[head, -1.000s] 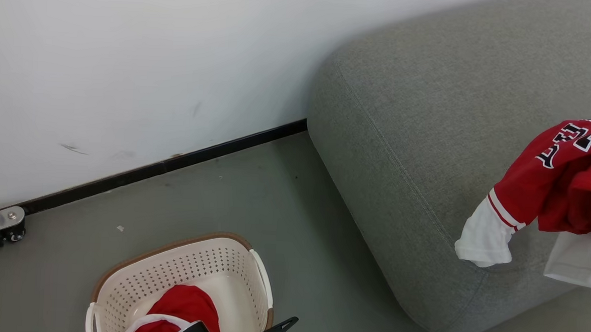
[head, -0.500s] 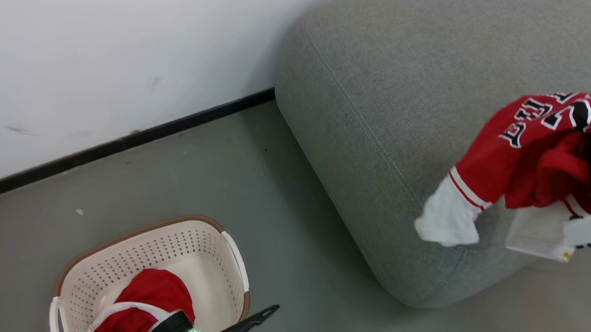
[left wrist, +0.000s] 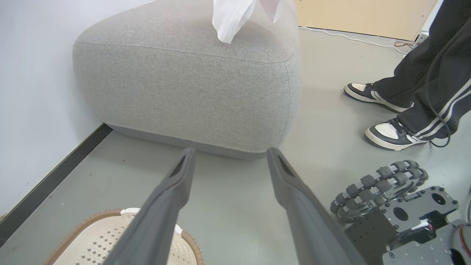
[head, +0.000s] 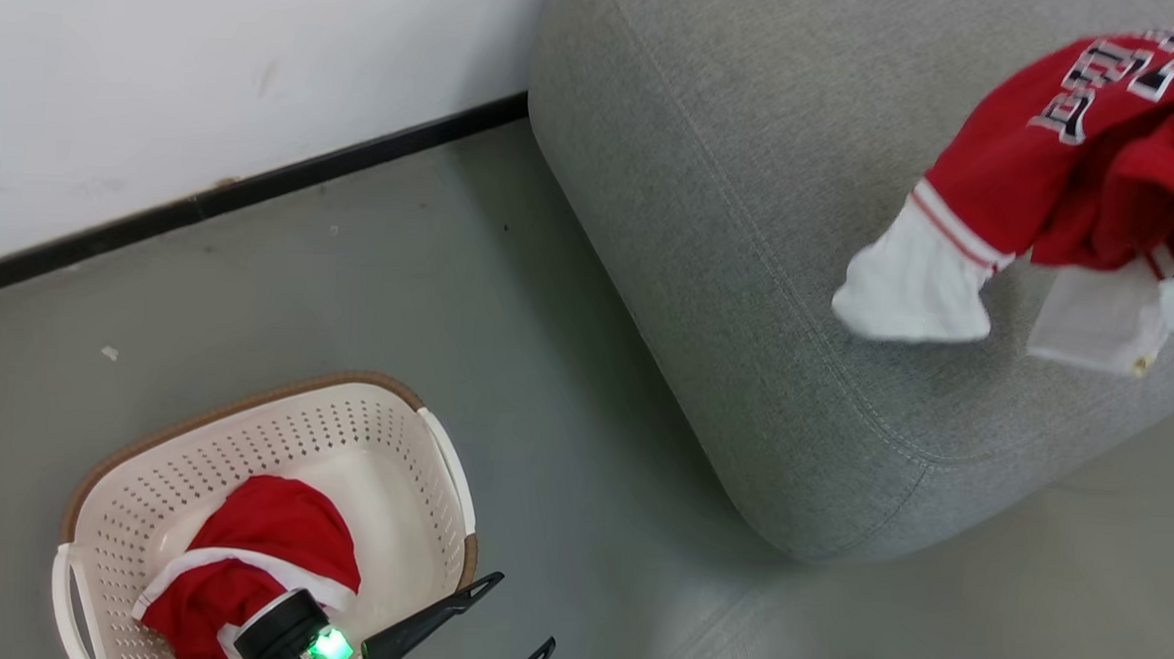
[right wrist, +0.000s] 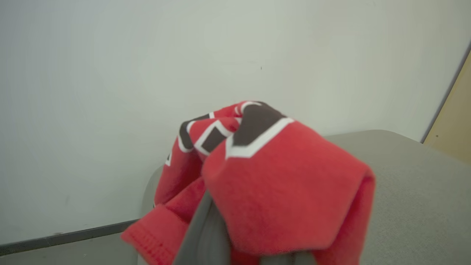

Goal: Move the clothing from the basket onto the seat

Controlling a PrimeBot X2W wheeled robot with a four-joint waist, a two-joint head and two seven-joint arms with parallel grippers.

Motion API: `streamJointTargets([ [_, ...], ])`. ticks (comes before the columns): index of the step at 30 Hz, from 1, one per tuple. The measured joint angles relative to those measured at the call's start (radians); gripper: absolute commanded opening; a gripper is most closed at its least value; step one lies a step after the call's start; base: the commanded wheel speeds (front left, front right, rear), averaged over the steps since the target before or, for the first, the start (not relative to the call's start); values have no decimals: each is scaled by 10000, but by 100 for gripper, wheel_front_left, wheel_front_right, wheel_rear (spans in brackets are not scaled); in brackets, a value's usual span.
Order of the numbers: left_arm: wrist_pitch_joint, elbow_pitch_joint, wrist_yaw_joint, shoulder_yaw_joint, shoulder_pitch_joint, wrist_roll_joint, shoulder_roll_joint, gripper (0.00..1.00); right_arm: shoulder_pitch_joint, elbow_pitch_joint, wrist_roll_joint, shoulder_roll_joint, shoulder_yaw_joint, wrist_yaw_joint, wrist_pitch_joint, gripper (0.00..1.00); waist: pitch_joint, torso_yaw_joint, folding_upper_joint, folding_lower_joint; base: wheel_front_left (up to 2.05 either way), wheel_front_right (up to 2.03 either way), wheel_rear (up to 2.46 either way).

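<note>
In the head view, a red garment (head: 1071, 143) with black-and-white lettering hangs over the grey seat (head: 732, 177), its white sleeve (head: 911, 284) drooping towards the cushion. My right gripper (right wrist: 235, 235) is shut on that garment, and the fabric drapes over its fingers. A second red garment (head: 261, 543) with white trim lies in the cream basket (head: 246, 424) on the floor at lower left. My left gripper (head: 518, 614) stands open and empty beside the basket's right end. In the left wrist view, the left gripper (left wrist: 230, 154) points at the seat (left wrist: 184, 81).
A white wall with a black baseboard (head: 257, 181) runs behind the basket and the seat. A person's shoes (left wrist: 386, 132) stand on the grey floor to the right of the seat. My base's roller wheel (left wrist: 379, 184) sits close by.
The head camera has shifted, so the whole scene slid left and up. The right gripper has carried the red garment further in over the seat. The left gripper stays open by the basket.
</note>
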Motion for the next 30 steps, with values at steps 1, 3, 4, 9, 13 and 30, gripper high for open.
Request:
streamJointTargets([
  [1,0,-40,6,33,0,2,29,100,-222,163,82,0,2,0,4,0,83,7,0,0,0,0,0],
  [3,0,-123,10,88,0,4,88,100,-630,531,370,12,-54,0,104,0,247,24,0,0,0,0,0],
  [4,0,-163,10,105,1,10,148,100,-815,725,479,10,-98,0,107,0,328,34,0,0,0,0,0],
  [9,0,-433,63,268,0,94,324,100,-1913,1542,681,-174,-633,0,222,0,741,103,0,0,0,0,0],
  [13,0,-732,63,284,-3,215,472,100,-2881,2182,920,-297,-976,0,360,0,1071,177,0,0,0,0,0],
  [30,0,-1511,184,656,-229,430,890,100,-4977,4982,2021,-35,-3266,-2,293,0,2386,643,0,0,0,0,0],
])
